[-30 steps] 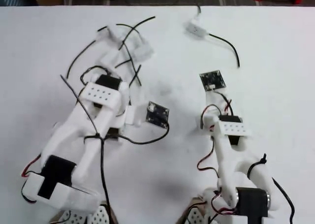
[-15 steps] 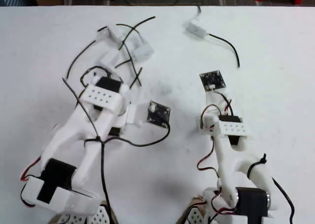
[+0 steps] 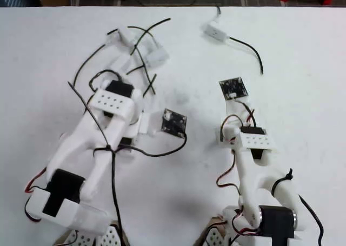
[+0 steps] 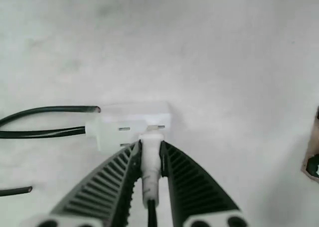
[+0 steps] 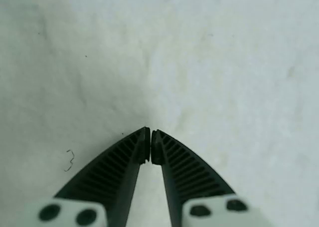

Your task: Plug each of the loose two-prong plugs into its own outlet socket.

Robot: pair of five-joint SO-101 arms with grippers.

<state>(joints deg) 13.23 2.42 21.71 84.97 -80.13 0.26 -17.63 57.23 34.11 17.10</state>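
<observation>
From above, the white bench (image 3: pixel 303 105) is wide. The left arm (image 3: pixel 102 127) leans over a heap of black wires (image 3: pixel 141 43) and small white pieces (image 3: pixel 155 55) on the left half. The heap sits back from the far edge and from the left edge. One lone piece (image 3: pixel 215 32) lies close to the far edge, and its curly wire (image 3: pixel 250 48) bends toward the right side. The right arm (image 3: pixel 251 148) stands low on the right side, well apart from the heap and from the lone piece. Open bench lies between the two arms and runs out to the right edge.

In the left wrist view, the left jaws are squeezed tight on a white plug (image 4: pixel 151 149). A thin wire (image 4: pixel 150 213) runs back from the plug between them. The front of the plug touches the long side of a white socket (image 4: pixel 130 123) lying flat on the bench. I cannot tell if the plug is pushed in. One cord comes out of one end of the socket, and a loose cord end lies by it. Past the socket there is open bench.

In the right wrist view, the right jaws are closed, with just a thin crack between the tips, and they hold nothing. White bench spreads out on every side of them. A tiny dark squiggle (image 5: pixel 70 160) lies near one side.
</observation>
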